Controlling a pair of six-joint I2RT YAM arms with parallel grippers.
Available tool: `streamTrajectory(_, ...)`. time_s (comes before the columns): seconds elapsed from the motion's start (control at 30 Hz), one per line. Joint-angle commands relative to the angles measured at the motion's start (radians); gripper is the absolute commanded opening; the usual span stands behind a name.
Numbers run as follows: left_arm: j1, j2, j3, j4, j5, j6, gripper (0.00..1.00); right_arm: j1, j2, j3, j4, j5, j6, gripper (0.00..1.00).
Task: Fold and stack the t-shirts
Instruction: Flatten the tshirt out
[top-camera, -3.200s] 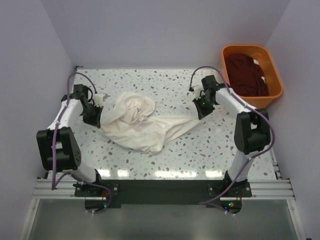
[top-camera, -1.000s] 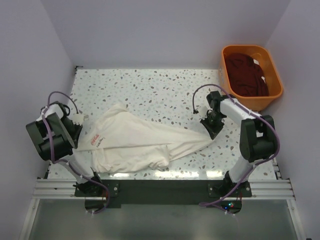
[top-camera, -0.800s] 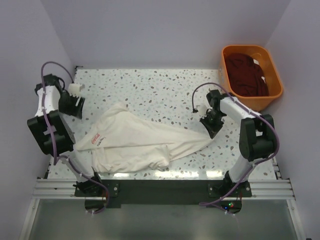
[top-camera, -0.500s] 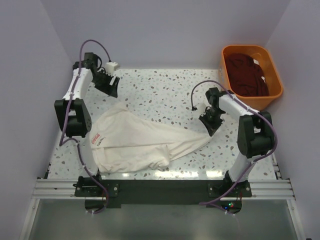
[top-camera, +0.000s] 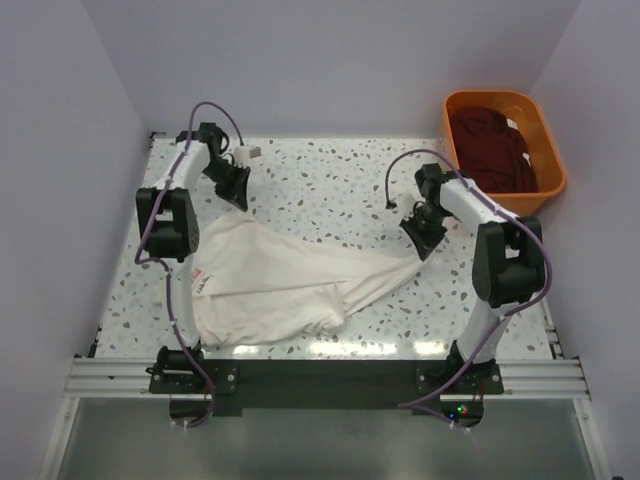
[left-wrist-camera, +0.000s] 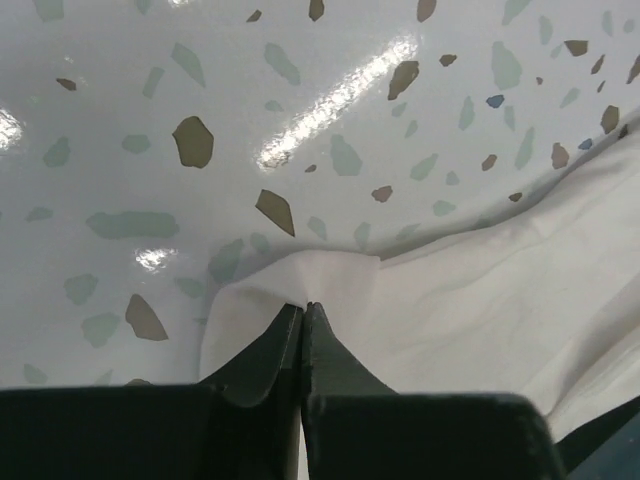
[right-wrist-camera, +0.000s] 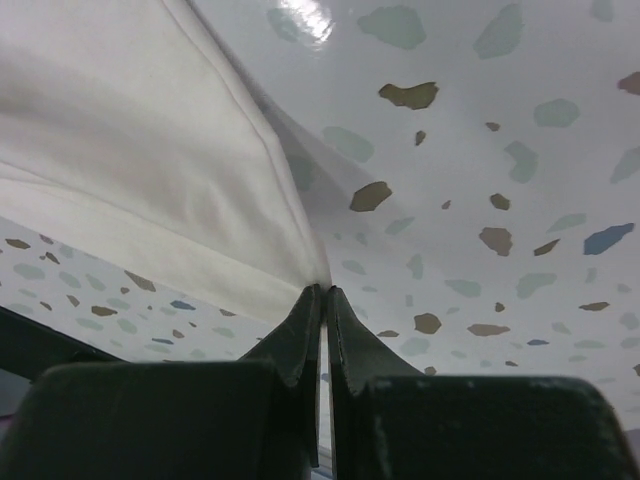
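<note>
Top external shows the cream-white shirt (top-camera: 270, 280) lying across the bench (top-camera: 330, 175), bunched and creased along its near edge, with small red print (top-camera: 200, 278) near its left side. On the left, the left arm (top-camera: 188, 170) reaches to the far-left corner of the cloth. The left wrist view shows the left jaws clenched on a small fold of the shirt's edge, with the speckled surface beyond. On the right, the right arm (top-camera: 468, 205) has the opposite tip. The right wrist view shows the right jaws pinched tight on a hemmed corner, with the cloth running away from them in a taut sheet. Further right, the maroon shirt (top-camera: 495, 145) sits in the orange tub (top-camera: 452, 130), untouched.

We judge the step in hand to be spreading this shirt flat before any fold. To do it well, we should draw the two held points apart evenly, so the cloth tightens without slipping from either thin pinch. Then we should lay it down low over the bench, so the crumpled near edge unrolls rather than drags into new creases. Both grips hold little cloth, so a sudden tug could pull a corner free.
</note>
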Motion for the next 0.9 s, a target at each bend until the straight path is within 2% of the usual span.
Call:
streamTrajectory(0.0,0.013,-0.136,0.040,-0.038,0.100,0.077,0.00,-0.045,0.024,0.110,-0.021,0.027,-0.030,0.00)
streamTrajectory(0.07,0.022,-0.222,-0.024,-0.032,0.093,0.147,0.00,-0.077,0.021,0.153,-0.056,0.015,-0.045,0.00)
streamTrajectory(0.1,0.058,-0.416,-0.171,-0.071,0.094,0.351,0.00,-0.085,-0.006,0.179,-0.099,0.001,-0.089,0.00)
streamTrajectory(0.17,0.088,-0.465,-0.303,-0.104,0.082,0.405,0.00,-0.084,-0.039,0.165,-0.122,-0.010,-0.126,0.00)
streamTrajectory(0.2,0.105,-0.558,-0.376,-0.124,0.075,0.533,0.00,-0.084,-0.056,0.130,-0.127,-0.021,-0.140,0.00)
streamTrajectory(0.23,0.146,-0.606,-0.529,-0.135,0.062,0.590,0.00,-0.082,-0.083,0.109,-0.135,-0.028,-0.163,0.00)
streamTrajectory(0.3,0.194,-0.722,-0.685,-0.130,0.003,0.726,0.00,-0.079,-0.105,0.061,-0.136,-0.042,-0.182,0.00)
streamTrajectory(0.33,0.233,-0.752,-0.823,-0.113,-0.025,0.752,0.00,-0.076,-0.111,0.011,-0.129,-0.050,-0.188,0.00)
streamTrajectory(0.37,0.246,-0.778,-0.884,-0.075,-0.072,0.800,0.02,-0.064,-0.114,-0.014,-0.121,-0.054,-0.192,0.00)
streamTrajectory(0.47,0.254,-0.849,-1.073,0.017,-0.157,0.829,0.18,-0.024,-0.106,-0.095,-0.115,-0.077,-0.196,0.00)
streamTrajectory(0.5,0.254,-0.855,-1.099,0.029,-0.171,0.826,0.35,-0.010,-0.102,-0.112,-0.116,-0.081,-0.197,0.00)
streamTrajectory(0.57,0.260,-0.844,-1.115,0.025,-0.173,0.809,0.46,0.037,-0.103,-0.157,-0.116,-0.081,-0.199,0.00)
streamTrajectory(0.6,0.269,-0.829,-1.100,0.010,-0.154,0.800,0.55,0.050,-0.111,-0.171,-0.113,-0.078,-0.202,0.00)
streamTrajectory(0.63,0.292,-0.823,-1.051,-0.009,-0.133,0.795,0.59,0.060,-0.117,-0.196,-0.107,-0.071,-0.205,0.00)
streamTrajectory(0.77,0.315,-0.777,-0.882,-0.072,0.023,0.720,0.61,0.077,-0.123,-0.211,-0.084,-0.058,-0.203,0.00)
streamTrajectory(0.87,0.315,-0.712,-0.762,-0.047,0.103,0.582,0.61,0.079,-0.122,-0.201,-0.075,-0.058,-0.200,0.00)
